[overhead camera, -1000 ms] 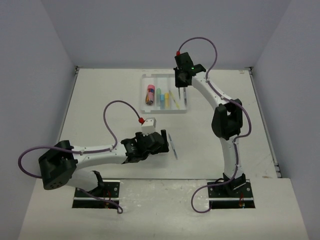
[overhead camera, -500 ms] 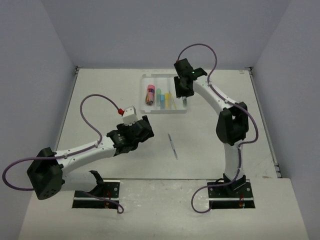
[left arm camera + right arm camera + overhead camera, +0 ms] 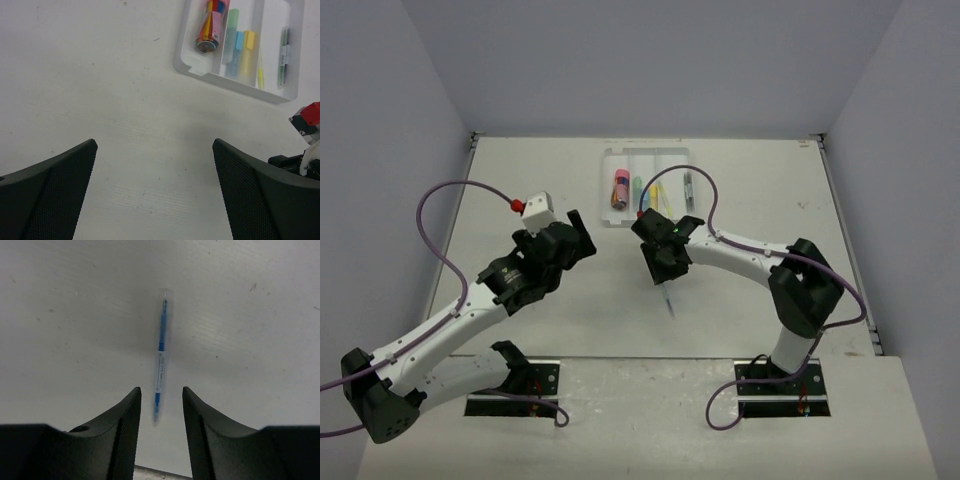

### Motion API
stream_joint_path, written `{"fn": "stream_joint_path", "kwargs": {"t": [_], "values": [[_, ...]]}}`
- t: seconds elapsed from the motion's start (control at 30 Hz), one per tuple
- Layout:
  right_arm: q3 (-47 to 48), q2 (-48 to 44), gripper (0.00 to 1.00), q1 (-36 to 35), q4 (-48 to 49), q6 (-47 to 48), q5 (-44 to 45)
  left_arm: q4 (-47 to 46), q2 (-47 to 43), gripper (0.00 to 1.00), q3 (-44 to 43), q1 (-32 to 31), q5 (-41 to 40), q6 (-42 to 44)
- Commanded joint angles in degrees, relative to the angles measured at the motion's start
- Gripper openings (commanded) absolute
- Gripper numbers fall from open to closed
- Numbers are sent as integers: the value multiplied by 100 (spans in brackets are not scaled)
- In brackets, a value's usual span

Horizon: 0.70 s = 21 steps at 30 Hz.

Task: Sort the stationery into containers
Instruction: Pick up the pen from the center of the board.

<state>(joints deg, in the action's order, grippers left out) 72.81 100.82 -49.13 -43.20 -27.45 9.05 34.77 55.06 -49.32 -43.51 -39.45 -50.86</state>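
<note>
Whitish clear plastic tray (image 3: 650,158) at the far middle of the white table (image 3: 770,190), three long compartments side by side. Left compartment: stubby pink glue stick (image 3: 211,27) with a multicoloured label, lying lengthwise. Middle compartment: mint green marker (image 3: 232,20), light blue marker (image 3: 239,41) and yellow marker (image 3: 248,40), packed close together. Right compartment: thin dark pen (image 3: 283,50), also lengthwise, and thin pale yellow pen. Out on the bare table, well apart from the tray and nearer the arm bases: one thin pen (image 3: 161,352), clear barrel with blue inside, flat on the surface. Right gripper (image 3: 160,415) low over that pen, jaws partly apart, one finger on either side of its near end, pen clear of both; near end blurred. Seen from above, right arm stretched leftward across the middle of the table, between tray and arm bases. Left gripper (image 3: 155,190) off to the near left of the tray, above bare table, jaws spread wide, nothing between them
</note>
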Motion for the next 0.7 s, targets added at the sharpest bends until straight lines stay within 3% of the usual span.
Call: {"fn": "stream_joint_path", "kwargs": {"t": [0.0, 0.33, 0.4, 0.53, 0.67], "values": [[-99, 311, 40, -141, 556, -280, -279, 427, -19, 100, -58, 26, -92, 520], [-137, 1066, 31, -162, 675, -431, -191, 507, 30, 100, 198, 26, -23, 690], [-227, 1145, 26, -167, 762, -500, -216, 578, 14, 100, 229, 19, -109, 726], [-383, 1094, 2, -167, 921, -540, -313, 700, -48, 100, 193, 26, -91, 704], [-351, 374, 0, -48, 886, -422, -177, 1017, -220, 100, -30, 26, -10, 742]]}}
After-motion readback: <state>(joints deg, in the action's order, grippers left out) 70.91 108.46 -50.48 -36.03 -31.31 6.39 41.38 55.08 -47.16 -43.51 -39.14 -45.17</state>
